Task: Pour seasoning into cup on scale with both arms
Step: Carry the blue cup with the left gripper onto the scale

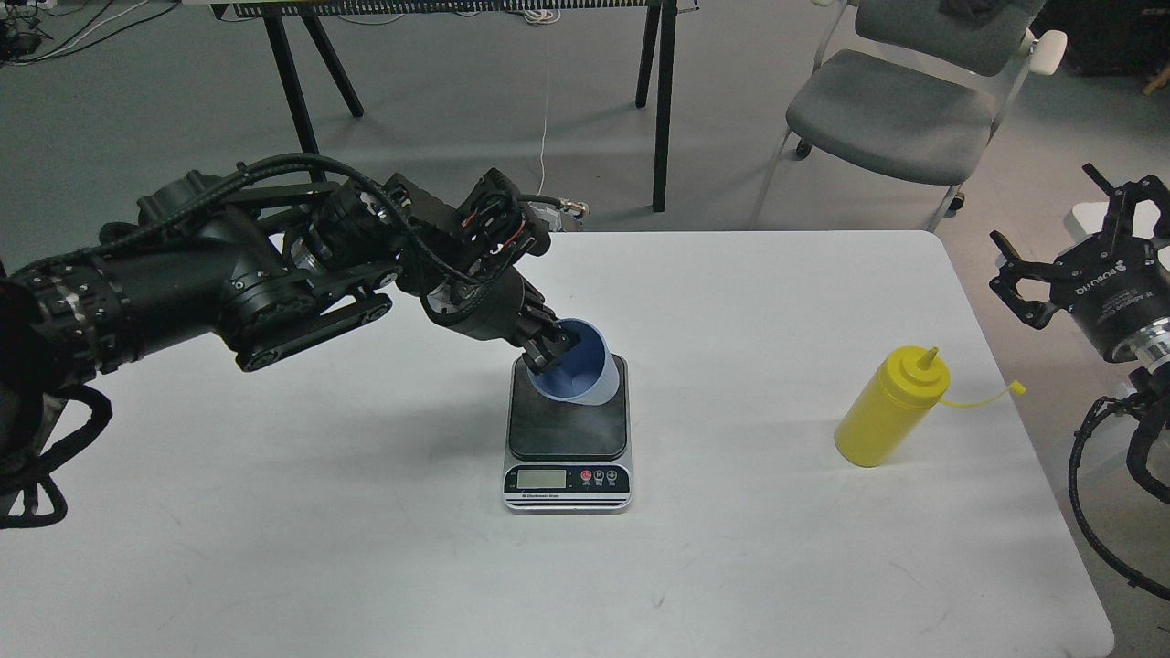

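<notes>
Head view. White table [366, 512] fills most of the view; its far edge runs across at mid-height and its right edge slants down from the rounded far corner at 2 o'clock.

Scale [568, 439] sits near the table centre, display facing the robot. Cup [578, 366] is at the scale's 12 o'clock end, tilted with its mouth turned toward the viewer and its lower side toward the dark plate. Whether it rests on the plate at all cannot be told.

Left gripper [547, 347] reaches in from 9 o'clock, with the arm stretched over the left half of the table. Its fingers are closed on the cup rim at the cup's 9 o'clock side, one finger inside the mouth.

Seasoning bottle [891, 407] stands upright at 3 o'clock from the scale, well apart from it and near the right table edge. Its cap strap trails out toward that edge.

Right gripper [1074, 265] hangs off the table past the right edge, at about 1 o'clock from the bottle, jaws spread apart and holding nothing.

Open tabletop lies between scale and bottle, and across the whole near half at 6 o'clock. Grey chair [900, 114] and black table legs [660, 100] stand on the floor beyond the far edge.
</notes>
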`<action>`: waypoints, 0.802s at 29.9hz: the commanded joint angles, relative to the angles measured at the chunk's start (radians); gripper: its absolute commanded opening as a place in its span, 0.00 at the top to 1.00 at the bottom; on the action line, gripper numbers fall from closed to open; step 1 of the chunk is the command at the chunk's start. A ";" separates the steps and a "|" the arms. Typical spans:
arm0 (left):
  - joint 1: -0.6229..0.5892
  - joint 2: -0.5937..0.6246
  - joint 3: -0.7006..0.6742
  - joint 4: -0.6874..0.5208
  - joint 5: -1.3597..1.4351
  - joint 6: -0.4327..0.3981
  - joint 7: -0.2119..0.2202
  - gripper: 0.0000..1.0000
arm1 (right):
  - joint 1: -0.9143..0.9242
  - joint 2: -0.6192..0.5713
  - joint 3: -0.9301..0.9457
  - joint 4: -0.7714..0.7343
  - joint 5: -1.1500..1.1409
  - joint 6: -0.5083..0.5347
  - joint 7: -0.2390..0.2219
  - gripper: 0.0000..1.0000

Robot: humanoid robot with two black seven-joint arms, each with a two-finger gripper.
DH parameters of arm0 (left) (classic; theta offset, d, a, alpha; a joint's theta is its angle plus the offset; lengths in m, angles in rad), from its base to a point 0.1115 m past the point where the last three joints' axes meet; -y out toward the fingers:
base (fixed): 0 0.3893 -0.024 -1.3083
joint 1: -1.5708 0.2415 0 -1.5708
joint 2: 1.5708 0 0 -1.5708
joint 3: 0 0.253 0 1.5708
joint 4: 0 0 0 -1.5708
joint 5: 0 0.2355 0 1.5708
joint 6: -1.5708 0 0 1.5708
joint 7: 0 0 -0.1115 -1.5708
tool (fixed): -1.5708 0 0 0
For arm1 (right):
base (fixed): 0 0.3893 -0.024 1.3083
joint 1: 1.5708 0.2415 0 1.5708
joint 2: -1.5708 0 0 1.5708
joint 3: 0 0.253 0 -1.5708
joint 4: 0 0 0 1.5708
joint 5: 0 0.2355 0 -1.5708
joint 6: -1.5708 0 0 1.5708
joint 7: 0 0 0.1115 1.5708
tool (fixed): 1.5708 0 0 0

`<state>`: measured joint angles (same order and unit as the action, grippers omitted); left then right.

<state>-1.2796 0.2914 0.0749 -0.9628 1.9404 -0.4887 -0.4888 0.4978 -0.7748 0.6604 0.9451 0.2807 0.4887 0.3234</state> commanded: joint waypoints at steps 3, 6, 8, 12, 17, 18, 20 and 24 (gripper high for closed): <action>0.020 0.000 0.000 0.003 0.002 0.000 0.000 0.90 | -0.002 -0.001 0.002 0.000 0.000 0.000 0.000 0.01; 0.020 0.000 0.002 0.003 0.002 0.000 0.000 0.90 | -0.002 -0.001 0.002 0.000 0.000 0.000 0.000 0.01; 0.020 0.000 0.002 0.003 0.002 0.000 0.000 0.90 | -0.004 0.000 0.002 0.000 0.001 0.000 0.000 0.01; 0.022 0.000 0.002 0.003 0.002 0.000 0.000 0.90 | -0.004 0.002 0.001 0.001 0.000 0.000 0.000 0.01; 0.028 0.000 0.002 0.007 0.002 0.000 0.000 0.89 | -0.005 0.002 0.002 0.003 0.002 0.000 0.000 0.01; 0.026 0.000 0.002 0.007 0.002 0.000 0.000 0.88 | -0.007 0.002 0.002 0.003 0.002 0.000 0.000 0.01; 0.028 -0.001 0.002 0.009 0.002 0.000 0.000 0.88 | -0.012 0.002 0.002 0.003 0.002 0.000 0.000 0.01; 0.026 -0.003 0.002 0.010 0.000 0.000 0.000 0.85 | -0.012 0.002 0.002 0.003 0.002 0.000 0.000 0.01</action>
<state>-1.2520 0.2901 0.0768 -0.9531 1.9421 -0.4887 -0.4887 0.4867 -0.7730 0.6624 0.9481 0.2823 0.4887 0.3237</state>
